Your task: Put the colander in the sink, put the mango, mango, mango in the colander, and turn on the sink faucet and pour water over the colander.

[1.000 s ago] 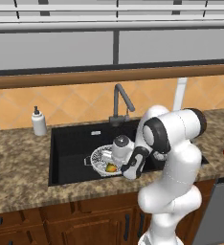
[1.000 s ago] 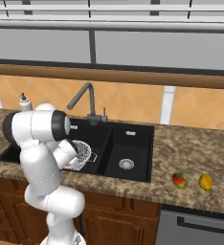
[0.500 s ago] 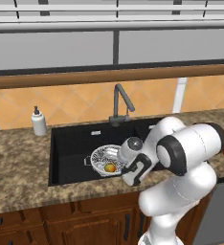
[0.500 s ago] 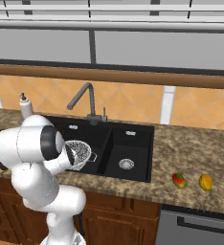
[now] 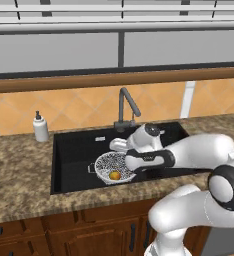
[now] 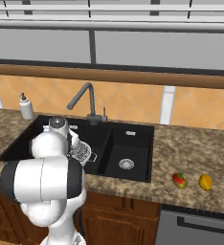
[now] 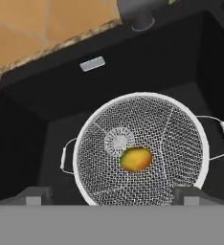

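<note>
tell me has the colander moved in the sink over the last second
No. In the left base view the colander sits in the same place in the large basin, just below and left of the faucet, with one mango inside.

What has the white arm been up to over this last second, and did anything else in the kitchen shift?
The arm swung its elbow out to the right; its open gripper hovers over the perforated metal colander in the black sink, where one yellow-orange mango lies free. The colander, the grey faucet and two mangos on the counter stayed put.
</note>
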